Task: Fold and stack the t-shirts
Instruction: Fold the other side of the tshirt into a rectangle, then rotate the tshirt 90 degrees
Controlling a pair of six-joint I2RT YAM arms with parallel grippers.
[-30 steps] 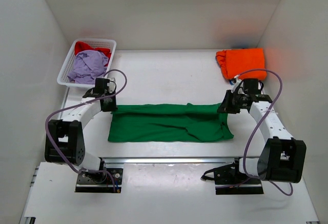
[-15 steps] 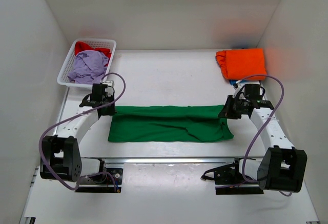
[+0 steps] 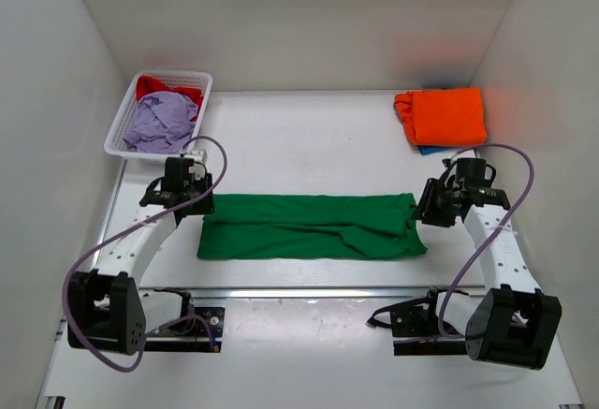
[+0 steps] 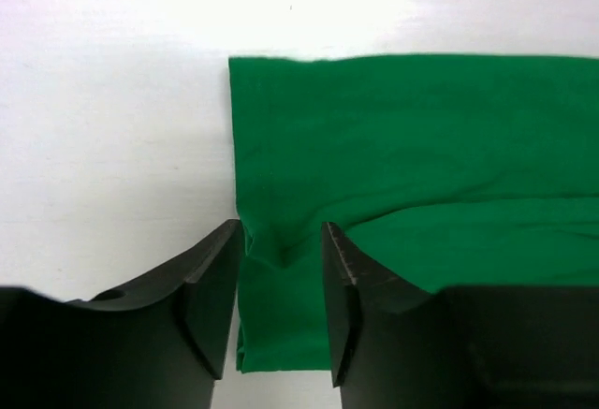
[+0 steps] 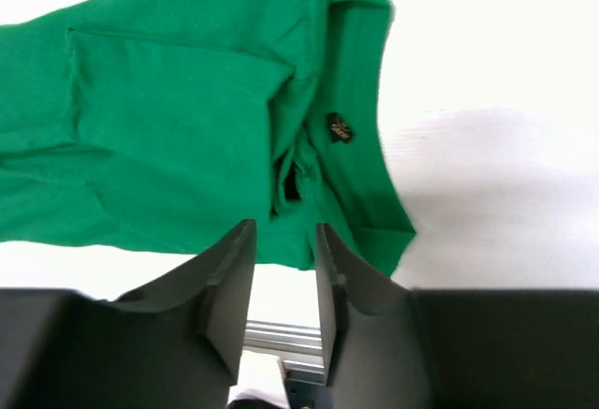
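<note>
You were folding the green t-shirt (image 3: 309, 226); left gripper (image 4: 279, 241) and right gripper (image 5: 283, 236) stood open at its ends, needing to pinch next.

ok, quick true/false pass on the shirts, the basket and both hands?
1. The green t-shirt lies on the table as a long strip. True.
2. The orange t-shirt is in the basket. False: it sits folded at the table's far right. The basket holds lavender cloth and red cloth.
3. The left hand has its jaws parted over one end of the green t-shirt. True.
4. The right hand is lifting the green t-shirt off the table. False: its jaws are apart and the shirt lies flat.
</note>
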